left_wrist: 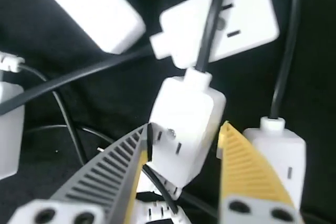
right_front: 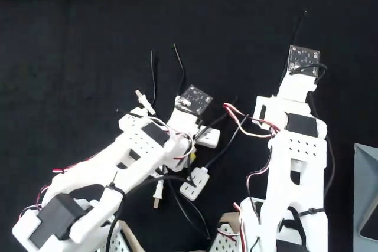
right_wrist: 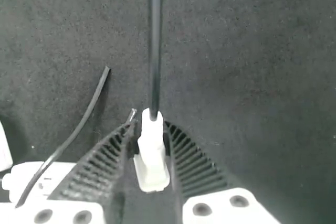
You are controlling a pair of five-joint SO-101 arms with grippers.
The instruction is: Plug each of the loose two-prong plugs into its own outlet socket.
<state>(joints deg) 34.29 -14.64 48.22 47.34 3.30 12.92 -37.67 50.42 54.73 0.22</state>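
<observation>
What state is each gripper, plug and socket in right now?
left gripper: part open around the outlet socket
right gripper: shut on the plug
outlet socket: not yet held, slots empty
plug: held, not plugged in
loose plug: lying free, not plugged in
second socket: lying free, slots empty

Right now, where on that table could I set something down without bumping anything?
The black cloth is bare at far left, beyond the left arm, and along the far edge. The middle is crowded: sockets and cords around the left gripper.
</observation>
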